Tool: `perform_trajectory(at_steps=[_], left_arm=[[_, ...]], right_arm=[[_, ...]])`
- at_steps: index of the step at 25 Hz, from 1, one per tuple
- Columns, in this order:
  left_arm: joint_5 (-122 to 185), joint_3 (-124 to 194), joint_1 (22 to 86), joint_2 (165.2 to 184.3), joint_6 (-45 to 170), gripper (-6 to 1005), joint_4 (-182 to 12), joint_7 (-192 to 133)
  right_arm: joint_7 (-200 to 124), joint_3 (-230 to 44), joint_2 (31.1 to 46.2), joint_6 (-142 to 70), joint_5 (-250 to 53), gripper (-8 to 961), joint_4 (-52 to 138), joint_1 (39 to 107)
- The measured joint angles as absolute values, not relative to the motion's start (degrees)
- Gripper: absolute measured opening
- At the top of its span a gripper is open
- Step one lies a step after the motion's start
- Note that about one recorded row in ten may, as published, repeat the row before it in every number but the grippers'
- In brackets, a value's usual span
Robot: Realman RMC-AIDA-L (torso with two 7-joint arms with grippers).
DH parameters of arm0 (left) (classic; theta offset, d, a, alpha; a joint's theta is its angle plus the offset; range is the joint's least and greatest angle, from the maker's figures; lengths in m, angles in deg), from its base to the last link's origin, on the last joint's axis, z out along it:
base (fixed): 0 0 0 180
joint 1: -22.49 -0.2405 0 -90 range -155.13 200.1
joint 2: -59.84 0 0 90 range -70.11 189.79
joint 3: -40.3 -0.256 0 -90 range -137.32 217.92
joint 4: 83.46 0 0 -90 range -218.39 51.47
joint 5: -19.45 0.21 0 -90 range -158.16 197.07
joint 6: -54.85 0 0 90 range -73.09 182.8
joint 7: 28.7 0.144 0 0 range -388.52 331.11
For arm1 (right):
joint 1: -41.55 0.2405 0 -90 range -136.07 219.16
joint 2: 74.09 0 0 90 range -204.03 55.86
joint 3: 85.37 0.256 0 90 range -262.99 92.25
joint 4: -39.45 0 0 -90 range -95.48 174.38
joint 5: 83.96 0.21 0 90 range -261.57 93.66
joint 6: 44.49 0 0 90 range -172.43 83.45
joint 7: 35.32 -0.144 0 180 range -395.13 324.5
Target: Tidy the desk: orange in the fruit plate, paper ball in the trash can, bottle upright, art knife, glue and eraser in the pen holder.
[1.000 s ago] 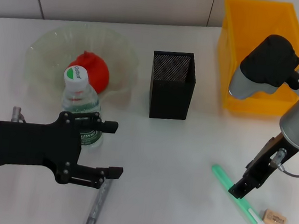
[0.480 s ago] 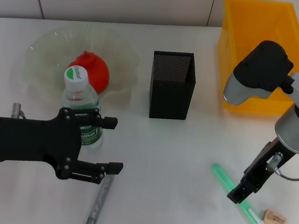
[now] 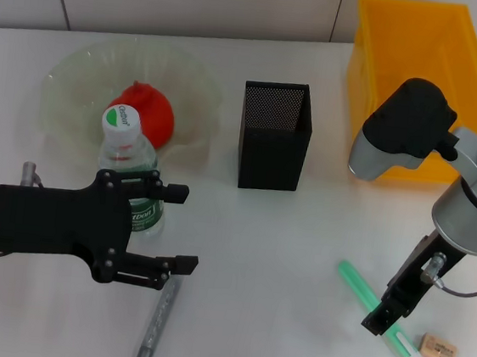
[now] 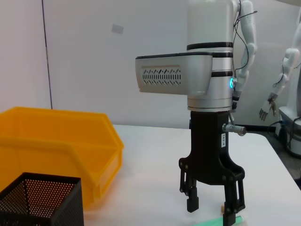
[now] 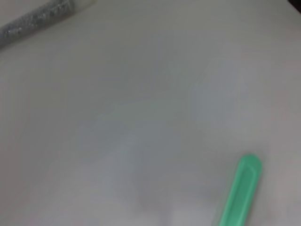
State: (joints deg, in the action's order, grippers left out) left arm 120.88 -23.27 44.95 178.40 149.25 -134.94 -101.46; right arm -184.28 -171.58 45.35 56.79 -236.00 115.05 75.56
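Note:
The bottle (image 3: 126, 160) stands upright in front of the glass fruit plate (image 3: 73, 84), which holds the orange (image 3: 146, 109). My left gripper (image 3: 177, 228) is open in front of the bottle and hides its lower part. A grey metal stick (image 3: 156, 322) lies below it. My right gripper (image 3: 382, 315) is open and low over a green stick (image 3: 355, 285) with a white end; the left wrist view shows its fingers (image 4: 191, 203) astride the stick (image 4: 214, 222). A tan eraser (image 3: 439, 350) lies to its right. The black mesh pen holder (image 3: 274, 135) stands mid-table.
A yellow bin (image 3: 420, 74) stands at the back right, also seen in the left wrist view (image 4: 56, 146) behind the pen holder (image 4: 40, 200). The right wrist view shows the green stick (image 5: 241, 190) and the grey stick (image 5: 37, 21). No paper ball shows.
My right arm has shifted slightly left and its gripper has slid a little toward the front along the green stick. My left gripper has barely moved.

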Motion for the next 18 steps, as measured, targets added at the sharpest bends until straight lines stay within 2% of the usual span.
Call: perform_trajectory(at_steps=[18], left_arm=[[120.9,-23.1,45.2,178.4,149.2,864,-134.4,-100.9]], right_arm=[[-184.7,-172.8,45.36,55.9,-236.3,729,112.4,77.3]])
